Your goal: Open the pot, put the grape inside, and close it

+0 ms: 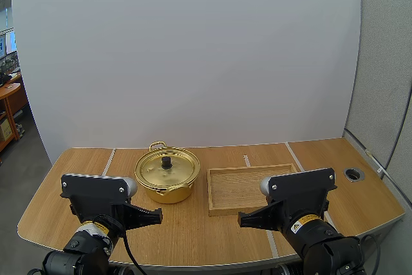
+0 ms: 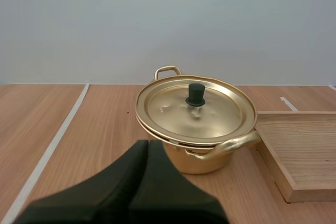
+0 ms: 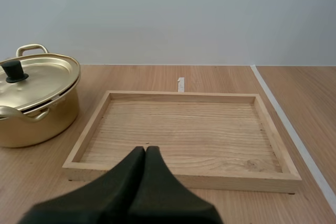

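Both grippers are pressed closed: left gripper (image 1: 156, 214) faces the lidded pot (image 1: 168, 193) on the table (image 1: 61, 198), right gripper (image 1: 243, 221) the tray (image 1: 210, 192) beside it. The lid (image 2: 170, 109) looks light, thin, slippery; pinch its black knob (image 2: 196, 94).

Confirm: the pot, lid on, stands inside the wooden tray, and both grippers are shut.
No: the pot, lid on, stands on the table beside the wooden tray, not inside it; the high view shows that. The left gripper and right gripper are shut.
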`<state>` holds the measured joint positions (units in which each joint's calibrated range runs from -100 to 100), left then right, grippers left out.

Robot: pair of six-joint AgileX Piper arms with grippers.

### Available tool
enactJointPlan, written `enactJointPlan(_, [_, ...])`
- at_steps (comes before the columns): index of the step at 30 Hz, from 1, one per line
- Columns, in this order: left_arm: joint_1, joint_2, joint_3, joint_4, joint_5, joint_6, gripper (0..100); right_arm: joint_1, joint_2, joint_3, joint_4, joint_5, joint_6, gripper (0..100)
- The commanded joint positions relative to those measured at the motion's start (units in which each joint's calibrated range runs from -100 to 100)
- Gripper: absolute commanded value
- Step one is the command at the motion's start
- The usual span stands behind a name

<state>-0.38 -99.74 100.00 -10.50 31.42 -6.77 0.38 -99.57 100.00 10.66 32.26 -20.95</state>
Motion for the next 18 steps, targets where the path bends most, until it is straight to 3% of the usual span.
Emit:
enactJointPlan(1, [0.11,-0.3,0.0,-0.1,0.3,-0.8,0,-0.3,-0.4,0.0,0.2,0.2,-0.3,0])
enactJointPlan(18, [0.11,-0.3,0.0,-0.1,0.3,-0.8,0,-0.2,-0.4,0.0,0.2,-0.5,-0.3,0])
